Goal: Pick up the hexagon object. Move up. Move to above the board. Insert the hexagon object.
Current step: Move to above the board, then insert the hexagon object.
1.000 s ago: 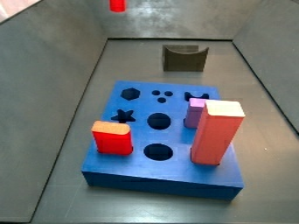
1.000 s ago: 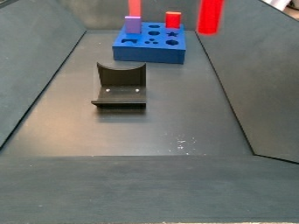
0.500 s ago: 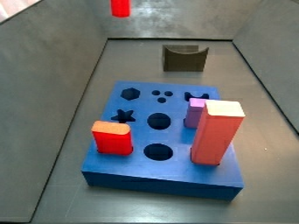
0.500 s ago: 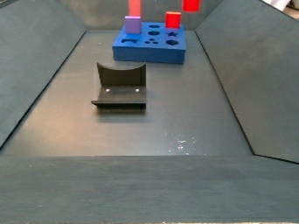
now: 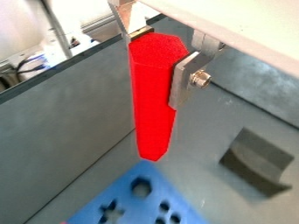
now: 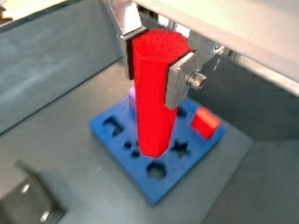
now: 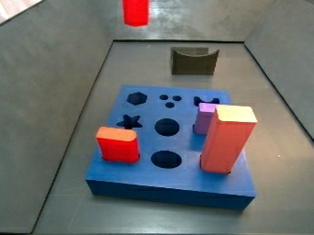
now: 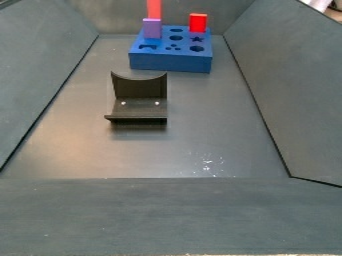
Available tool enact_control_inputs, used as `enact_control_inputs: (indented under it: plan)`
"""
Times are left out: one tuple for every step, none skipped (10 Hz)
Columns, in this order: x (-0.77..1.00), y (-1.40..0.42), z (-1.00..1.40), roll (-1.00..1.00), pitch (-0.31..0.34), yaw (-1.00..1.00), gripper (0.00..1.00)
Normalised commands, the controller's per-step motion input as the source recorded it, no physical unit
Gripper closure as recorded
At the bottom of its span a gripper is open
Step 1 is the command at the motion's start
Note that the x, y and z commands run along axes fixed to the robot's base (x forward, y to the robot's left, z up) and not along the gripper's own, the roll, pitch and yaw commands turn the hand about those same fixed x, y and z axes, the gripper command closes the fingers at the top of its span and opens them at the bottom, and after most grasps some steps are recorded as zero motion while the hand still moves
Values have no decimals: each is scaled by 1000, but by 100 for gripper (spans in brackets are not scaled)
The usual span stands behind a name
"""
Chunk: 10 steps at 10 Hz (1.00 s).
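Observation:
The gripper (image 5: 156,61) is shut on the hexagon object (image 5: 152,96), a tall bright red rod hanging upright between the silver fingers (image 5: 187,77). In both wrist views it hangs above the board (image 6: 122,147), a thick blue slab with shaped holes; the gripper (image 6: 152,63) and rod (image 6: 155,105) are well clear of its top. In a side view only the rod's lower end (image 7: 135,11) shows, high behind the board (image 7: 172,179), whose hexagon hole (image 7: 136,96) is open. The gripper itself is out of both side views.
On the board stand a salmon-red pillar (image 7: 229,138), a short red-orange block (image 7: 117,144) and a purple block (image 7: 204,117). In one side view the dark grey fixture sits behind the board. The fixture (image 8: 136,97) stands on the floor before the board (image 8: 174,58) in the other.
The rod shows lower and shifted slightly right in one side view. In the other side view it slid left and up, out of the frame. The board's blocks have not moved.

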Motion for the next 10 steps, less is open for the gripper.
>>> enact_control_inputs:
  plan:
    - [274,-634,132,41,134,7,100]
    - [229,-454,96,51,133,7,100]
    - [134,-189,50,79,111,8,100]
    - [-706,314,-1000,0,-84,43,100]
    - [-746,409,-1000,0,-76,0,100]
    - [-794,500,-1000,0,-77,0,100]
    - [-714,440,-1000,0,-106,0,100]
    - [-349,203,-806,-84,-230,0,100]
    - [0,0,-909,-31,-179,-23,100]
    - [83,-143,-849,-67,-187,-26,100]
